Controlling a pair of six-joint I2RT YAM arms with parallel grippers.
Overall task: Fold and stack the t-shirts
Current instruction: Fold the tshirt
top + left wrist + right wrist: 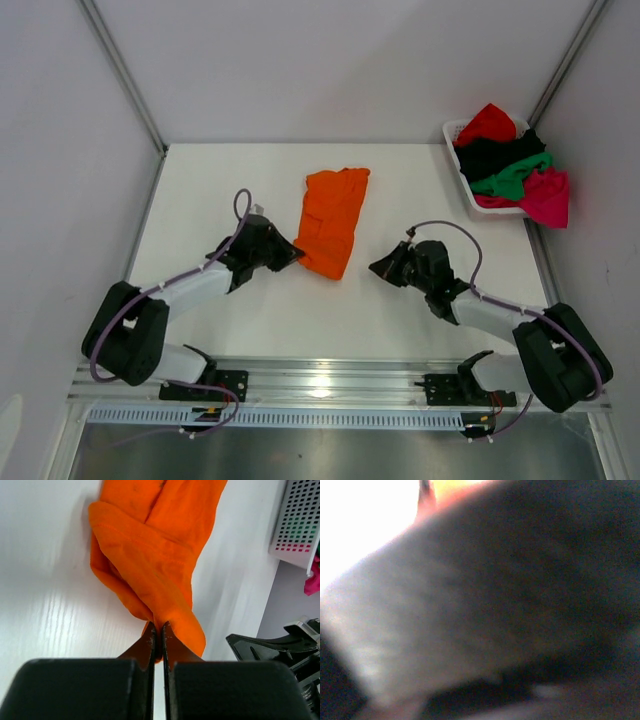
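Left wrist view shows the left jaws pressed shut at the near corner of the orange t-shirt (160, 555), which lies part-folded mid-tabletop (220, 180). The right jaws are closed too, near it. Keep the left shut, open the right, pinch the other near corner and fold squarely. The other t-shirts (510, 165) sit in the basket (453, 130).

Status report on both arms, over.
Left gripper shut on orange t-shirt edge. Right gripper shut, clear of it. Other t-shirts heaped in basket. No obstruction seen.

Both arms stretched forward, low; left hand (296, 254) closed, right hand (376, 268) closed, tips pointing inward.
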